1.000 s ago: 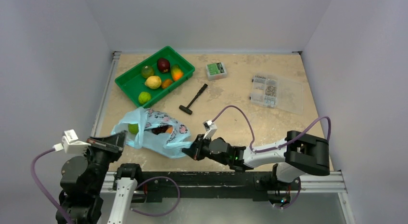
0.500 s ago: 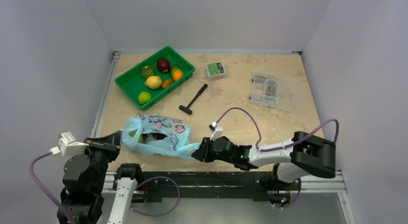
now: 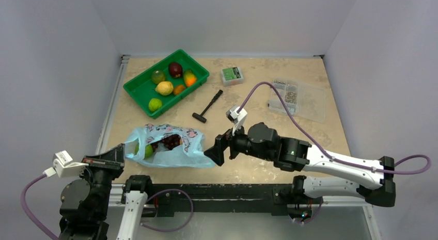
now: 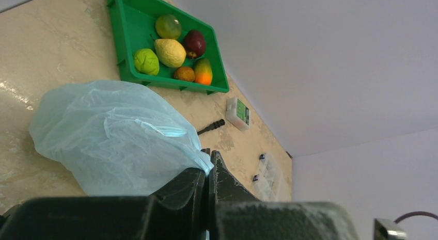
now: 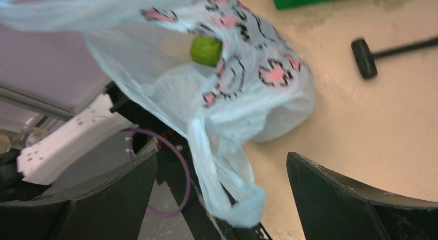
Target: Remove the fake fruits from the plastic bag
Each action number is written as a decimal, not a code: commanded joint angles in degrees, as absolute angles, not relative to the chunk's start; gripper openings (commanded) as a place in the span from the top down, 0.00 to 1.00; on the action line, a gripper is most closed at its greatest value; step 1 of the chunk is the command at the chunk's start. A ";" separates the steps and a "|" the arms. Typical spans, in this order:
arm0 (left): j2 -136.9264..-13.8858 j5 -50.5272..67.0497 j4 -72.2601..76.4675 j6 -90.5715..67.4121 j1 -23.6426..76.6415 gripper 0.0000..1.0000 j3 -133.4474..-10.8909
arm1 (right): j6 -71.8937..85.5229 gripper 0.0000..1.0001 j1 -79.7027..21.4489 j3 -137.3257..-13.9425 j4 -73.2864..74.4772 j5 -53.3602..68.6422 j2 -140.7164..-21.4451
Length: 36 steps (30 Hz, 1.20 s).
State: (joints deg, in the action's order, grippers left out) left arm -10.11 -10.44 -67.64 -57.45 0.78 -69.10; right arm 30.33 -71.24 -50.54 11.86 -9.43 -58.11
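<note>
Fruit lies inside the plastic bag (image 3: 173, 153) at the table's near left, a green one (image 3: 147, 150) and dark grapes (image 3: 169, 142) showing at its mouth, so emptying looks unfinished. Left gripper (image 4: 208, 173) is clamped on the bag's edge. Right gripper (image 3: 215, 150) is spread wide just beside the bag's handle.

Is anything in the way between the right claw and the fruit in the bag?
Yes: the plastic bag itself. Its printed side and a dangling handle lie between the open right claw and the green fruit. Seen from above, the bag's mouth is open.
</note>
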 commanded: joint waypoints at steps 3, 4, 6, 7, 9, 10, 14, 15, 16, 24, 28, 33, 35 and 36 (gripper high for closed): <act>-10.09 -9.12 -67.62 -57.14 0.58 1.00 -69.44 | 21.42 0.01 -71.28 -65.82 16.18 -0.92 -60.54; -10.15 -9.05 -67.81 -57.39 0.56 1.00 -69.43 | 21.74 0.01 -71.28 -66.71 14.22 -0.27 -61.24; -9.97 -9.18 -67.92 -58.26 0.58 1.00 -69.43 | 23.33 0.11 -71.43 -67.86 9.58 -0.16 -63.73; -9.89 -9.22 -67.76 -58.63 0.53 1.00 -69.43 | 24.47 0.24 -71.57 -68.57 7.50 0.49 -65.68; -9.76 -9.07 -67.26 -59.34 0.53 1.00 -69.58 | 26.43 0.52 -72.53 -69.45 1.98 0.96 -71.21; -10.01 -8.98 -67.08 -59.47 0.53 1.00 -69.88 | 26.50 0.64 -73.80 -69.56 -1.17 0.32 -73.69; -11.49 -8.78 -68.40 -59.31 0.53 1.00 -71.98 | 24.26 0.93 -75.14 -73.48 -5.16 -3.51 -85.65; -11.54 -8.79 -68.73 -59.08 0.53 1.00 -72.39 | 23.97 0.99 -75.16 -74.75 -5.25 -4.36 -88.07; -11.65 -8.87 -68.96 -59.00 0.53 1.00 -72.68 | 23.35 1.00 -75.15 -75.77 -5.81 -5.12 -90.56; -12.06 -9.26 -71.47 -57.26 0.55 1.00 -75.08 | 22.60 1.00 -74.22 -80.54 -5.93 -17.46 -103.70; -11.73 -8.76 -71.79 -56.81 0.53 1.00 -74.80 | 21.07 1.00 -73.27 -81.97 -3.95 -23.41 -106.34; -11.45 -9.32 -72.40 -55.67 0.53 1.00 -74.68 | 20.54 1.00 -72.07 -79.91 -4.06 -24.92 -104.99; -11.60 -9.78 -72.38 -54.95 0.59 1.00 -74.85 | 19.85 1.00 -71.78 -78.02 -6.21 -23.46 -103.19; -11.65 -10.02 -72.38 -54.67 0.60 1.00 -75.00 | 19.54 1.00 -71.51 -77.97 -5.97 -22.83 -103.07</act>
